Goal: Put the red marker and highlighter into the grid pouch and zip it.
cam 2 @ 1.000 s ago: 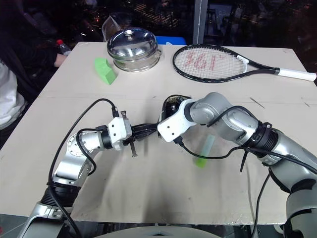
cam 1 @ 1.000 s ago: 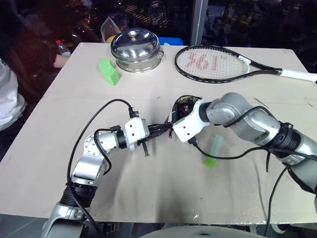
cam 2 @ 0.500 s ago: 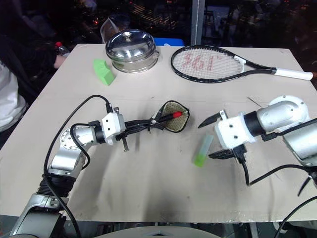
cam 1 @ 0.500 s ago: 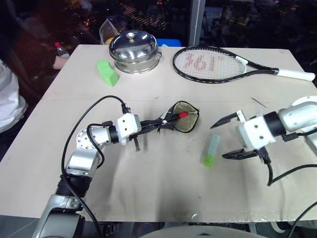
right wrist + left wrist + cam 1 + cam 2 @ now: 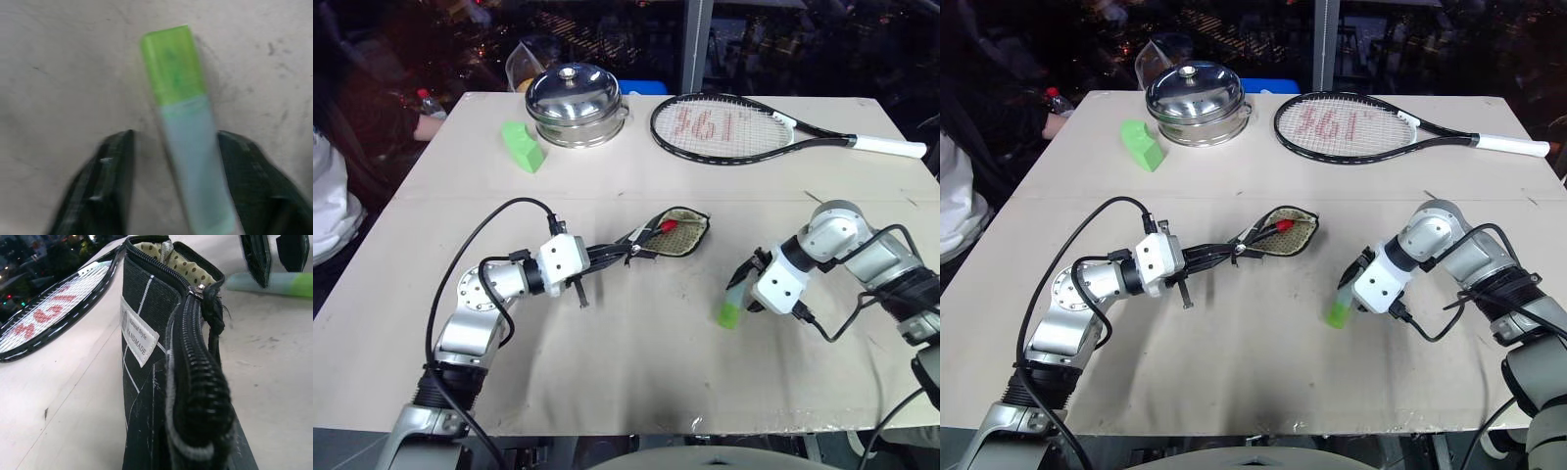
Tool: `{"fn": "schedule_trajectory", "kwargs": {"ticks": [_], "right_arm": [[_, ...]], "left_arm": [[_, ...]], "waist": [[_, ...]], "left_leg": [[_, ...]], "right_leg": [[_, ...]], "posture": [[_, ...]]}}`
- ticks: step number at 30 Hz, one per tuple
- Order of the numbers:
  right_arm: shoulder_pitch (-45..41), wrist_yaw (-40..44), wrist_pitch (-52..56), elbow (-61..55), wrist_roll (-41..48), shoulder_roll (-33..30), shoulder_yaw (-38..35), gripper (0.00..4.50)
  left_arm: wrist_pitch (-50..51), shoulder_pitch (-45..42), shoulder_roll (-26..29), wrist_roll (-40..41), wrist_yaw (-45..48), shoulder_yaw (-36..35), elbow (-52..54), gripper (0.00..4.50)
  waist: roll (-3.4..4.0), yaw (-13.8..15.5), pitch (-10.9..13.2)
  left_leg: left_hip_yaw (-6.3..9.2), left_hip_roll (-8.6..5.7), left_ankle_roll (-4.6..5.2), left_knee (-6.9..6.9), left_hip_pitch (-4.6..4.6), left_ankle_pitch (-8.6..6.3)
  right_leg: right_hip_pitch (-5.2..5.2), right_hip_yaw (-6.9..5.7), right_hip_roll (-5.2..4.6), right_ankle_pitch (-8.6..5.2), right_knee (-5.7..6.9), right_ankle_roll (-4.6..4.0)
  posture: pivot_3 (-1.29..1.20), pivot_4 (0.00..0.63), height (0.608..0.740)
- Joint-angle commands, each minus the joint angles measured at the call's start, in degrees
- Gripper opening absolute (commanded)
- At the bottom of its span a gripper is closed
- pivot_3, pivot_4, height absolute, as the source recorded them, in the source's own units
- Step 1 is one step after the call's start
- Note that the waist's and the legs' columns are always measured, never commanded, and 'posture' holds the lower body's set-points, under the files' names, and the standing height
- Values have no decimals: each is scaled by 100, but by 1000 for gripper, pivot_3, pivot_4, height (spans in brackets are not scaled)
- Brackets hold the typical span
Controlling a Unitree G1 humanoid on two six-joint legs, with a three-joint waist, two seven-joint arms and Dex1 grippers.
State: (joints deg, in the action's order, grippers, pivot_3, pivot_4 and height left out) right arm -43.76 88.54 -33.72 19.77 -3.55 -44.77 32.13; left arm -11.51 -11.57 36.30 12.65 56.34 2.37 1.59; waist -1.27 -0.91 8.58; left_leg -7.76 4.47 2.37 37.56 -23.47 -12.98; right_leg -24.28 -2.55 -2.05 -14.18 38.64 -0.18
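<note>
Near the middle of the desk [image 5: 607, 382], the left gripper [image 5: 631, 254] pinches the near end of the pouch [image 5: 677, 232] with its fingers pressed together on the fabric. The pouch stands on edge with its mouth gaping towards the far right corner, dotted tan lining showing, and the marker's [image 5: 669, 226] red cap lies inside the opening. Just right of it, towards the desk's right edge, the highlighter [image 5: 734, 299] lies flat on the bare desk, green end nearest the front edge. The right gripper [image 5: 171, 176] points down over it, fingers [image 5: 110, 171] spread either side of the pale body; one finger is touching or nearly touching it, the other stands apart. Along the far edge sit a green block [image 5: 525, 145], a steel lidded pot [image 5: 573, 96] and a tennis racket [image 5: 744, 129].
</note>
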Motion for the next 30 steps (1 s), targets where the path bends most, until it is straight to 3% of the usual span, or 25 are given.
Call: {"fn": "schedule_trajectory", "kwargs": {"ticks": [1,6,10,14,17,20,24,30], "right_arm": [[195,284,732,-389,316,-175,-200,713],[984,-212,2536,-1921,905,-607,-889,685],[1936,-1318,4674,-3922,1629,-870,-1974,685],[2003,-2460,6663,-5370,1618,-778,-2364,685],[1342,-3156,8192,-5817,1273,-593,-1920,684],[637,-3430,9024,-5879,1103,-490,-1435,684],[-165,-3498,9168,-5675,472,-695,-468,684],[-980,-3109,8125,-4995,-620,-686,894,684]], "left_arm": [[31,16,29,22,-135,-134,258,0],[27,-36,-55,9,-168,-43,231,0],[-6,-150,-155,26,-98,75,115,0],[-94,-366,-245,-6,65,226,-54,0],[-257,-550,-311,-55,201,388,-186,0],[-471,-666,-368,-131,274,473,-330,0],[-702,-781,-434,-245,296,550,-448,0],[-648,-871,-614,-280,133,586,-395,0]], "waist": [[0,27,0],[2,118,1],[5,166,3],[5,144,3],[5,125,3],[5,104,3],[6,86,3],[6,17,3]], "left_leg": [[0,0,-1,0,3,0],[15,0,-4,0,-19,0],[13,-4,-22,-2,-37,10],[17,-3,-4,-2,-32,-1],[17,-3,-4,-2,-31,0],[17,-4,-4,-1,-37,0],[18,-10,-3,-9,-47,-1],[14,-15,-2,-8,-49,-1]], "right_leg": [[0,9,-2,0,7,-1],[-10,3,-4,5,12,6],[-32,5,-5,6,14,8],[-32,6,-4,5,17,9],[-33,7,-4,-2,17,-3],[-41,8,-4,-4,19,-9],[-44,5,-5,2,11,2],[-50,9,-1,1,13,5]], "posture": [[0,150,740],[0,150,740],[0,150,740],[0,150,740],[0,150,740],[0,150,740],[0,150,740],[0,150,740]]}}
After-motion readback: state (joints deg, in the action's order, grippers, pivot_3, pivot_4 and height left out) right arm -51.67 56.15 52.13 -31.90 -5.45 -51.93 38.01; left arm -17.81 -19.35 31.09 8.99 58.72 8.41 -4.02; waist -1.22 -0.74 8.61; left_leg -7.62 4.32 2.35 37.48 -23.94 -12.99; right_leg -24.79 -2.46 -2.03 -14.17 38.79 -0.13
